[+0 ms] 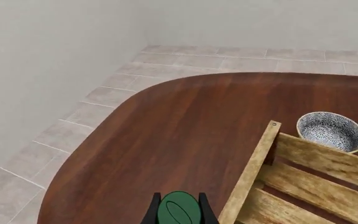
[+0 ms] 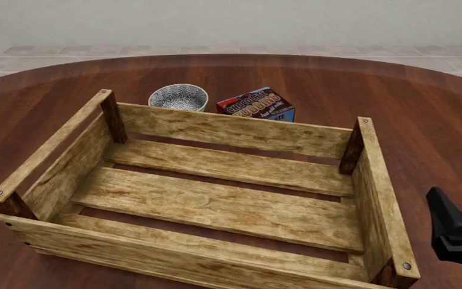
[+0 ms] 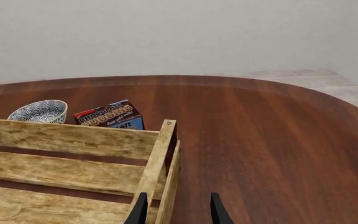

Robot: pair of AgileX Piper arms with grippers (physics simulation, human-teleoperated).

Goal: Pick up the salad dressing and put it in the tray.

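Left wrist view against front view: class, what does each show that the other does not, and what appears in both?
Only the left wrist view shows the salad dressing's green cap between the left gripper fingers. Only the front view shows most of the chocolate pudding box, the tray's whole interior with nothing in it, and the right gripper beside the tray. Both show the tray, the patterned bowl behind it and the wooden table.

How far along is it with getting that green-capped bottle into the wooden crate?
Done: the left gripper appears closed around the salad dressing, whose green cap sits between its fingers. In hand: the bottle is outside the tray, beside one corner. Left: carrying it over the wall and releasing it; the tray holds nothing yet. The right gripper is open and idle.
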